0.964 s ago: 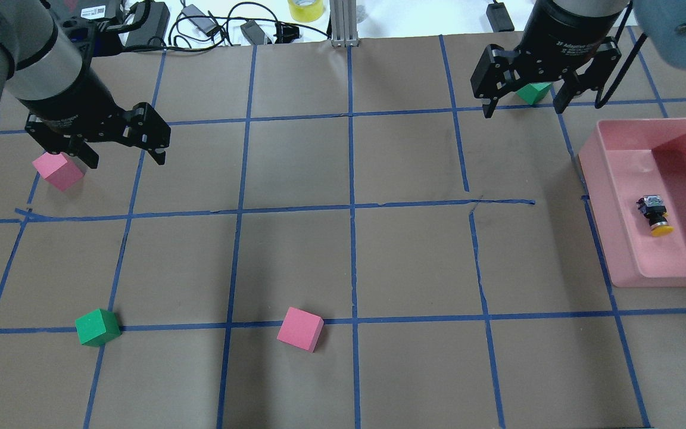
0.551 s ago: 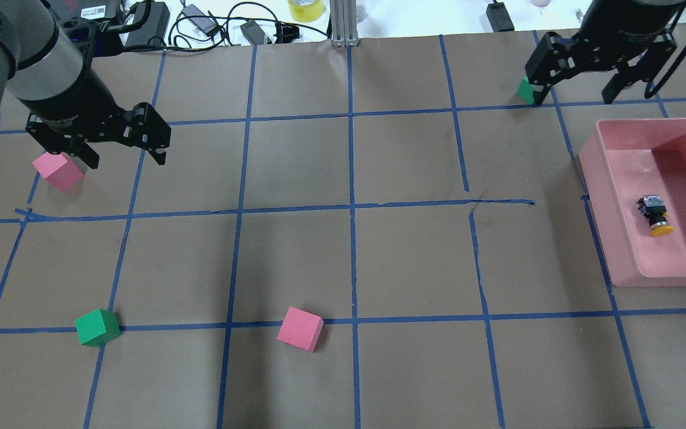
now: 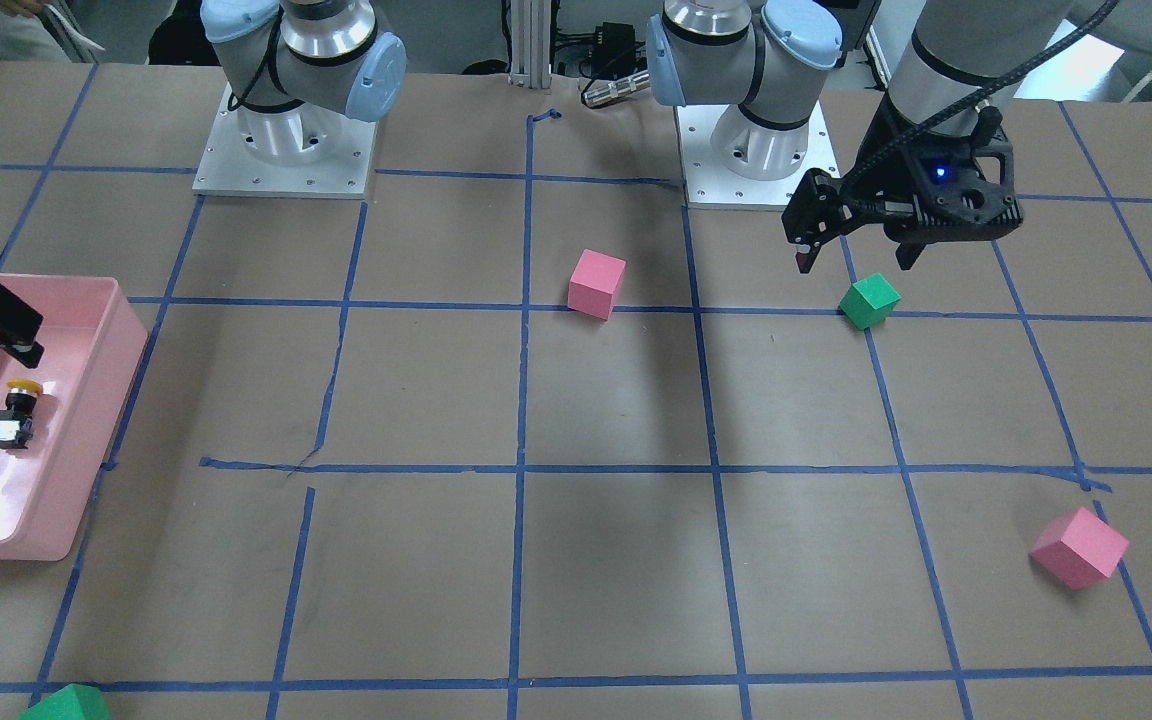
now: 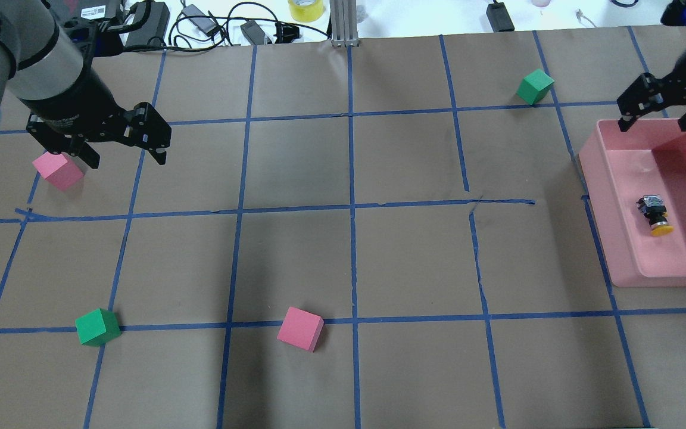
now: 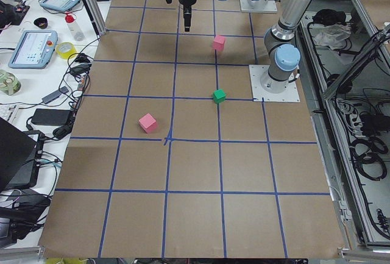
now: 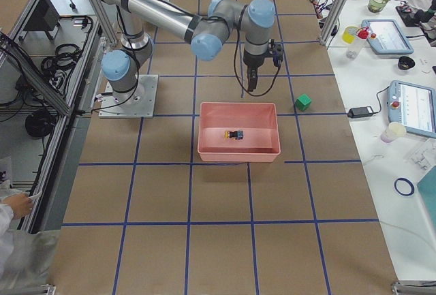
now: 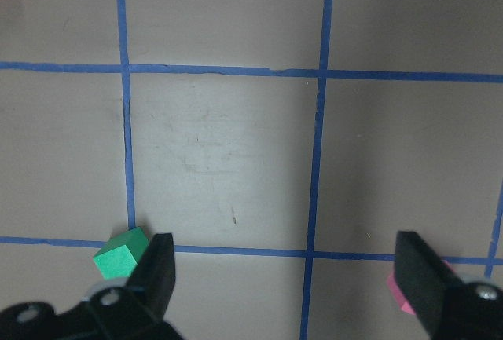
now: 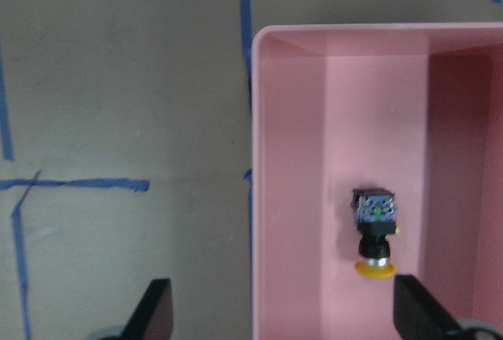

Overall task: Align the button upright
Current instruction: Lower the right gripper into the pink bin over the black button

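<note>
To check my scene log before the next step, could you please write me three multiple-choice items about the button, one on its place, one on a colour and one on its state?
1. Where is the button?
A. loose on the open table.
B. inside the pink bin.
C. on a shelf.
2. What colour is its cap?
A. red.
B. blue.
C. yellow.
3. How does it rest?
A. on its side.
B. upright on its base.
C. upside down on its cap.
Answers: 1 B, the bin's walls surround it; 2 C, the round cap shows yellow; 3 A, its body lies along the bin's floor, cap pointing sideways.
</note>
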`<state>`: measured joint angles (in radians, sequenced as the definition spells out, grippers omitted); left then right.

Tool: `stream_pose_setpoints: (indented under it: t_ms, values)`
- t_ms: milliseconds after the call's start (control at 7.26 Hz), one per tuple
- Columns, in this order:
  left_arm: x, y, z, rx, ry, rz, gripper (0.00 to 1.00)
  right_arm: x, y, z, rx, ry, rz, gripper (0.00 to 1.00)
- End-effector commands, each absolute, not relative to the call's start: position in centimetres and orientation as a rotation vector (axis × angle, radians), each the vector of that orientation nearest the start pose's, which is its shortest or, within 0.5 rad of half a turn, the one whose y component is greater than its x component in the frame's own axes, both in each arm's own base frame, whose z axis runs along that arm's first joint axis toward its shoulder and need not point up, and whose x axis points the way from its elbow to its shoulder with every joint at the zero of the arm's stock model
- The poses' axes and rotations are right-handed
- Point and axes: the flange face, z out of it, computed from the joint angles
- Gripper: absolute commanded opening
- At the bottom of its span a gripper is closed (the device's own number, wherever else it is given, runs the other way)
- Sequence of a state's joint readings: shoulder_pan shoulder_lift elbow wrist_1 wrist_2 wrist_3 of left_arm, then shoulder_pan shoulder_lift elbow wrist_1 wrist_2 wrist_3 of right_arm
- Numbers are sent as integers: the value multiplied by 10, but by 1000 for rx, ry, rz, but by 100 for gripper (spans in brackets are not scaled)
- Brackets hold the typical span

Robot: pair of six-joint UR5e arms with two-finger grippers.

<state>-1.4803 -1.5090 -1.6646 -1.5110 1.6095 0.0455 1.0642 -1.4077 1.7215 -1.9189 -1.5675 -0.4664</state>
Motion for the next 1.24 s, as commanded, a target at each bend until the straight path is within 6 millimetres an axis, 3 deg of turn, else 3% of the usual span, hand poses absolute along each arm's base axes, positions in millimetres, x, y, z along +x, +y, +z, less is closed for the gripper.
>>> stream_pose_setpoints:
  t_ms: [0, 138, 1101]
  values:
    - [-86, -478, 478, -70, 3099, -41, 100, -208, -520, 279, 129, 3182, -119, 100]
    - [-86, -479, 481, -70, 3099, -60, 100, -212, -522, 259, 132, 3183, -116, 100]
    - [-87, -478, 478, -70, 3101, -60, 100, -212, -525, 235, 142, 3152, -69, 100]
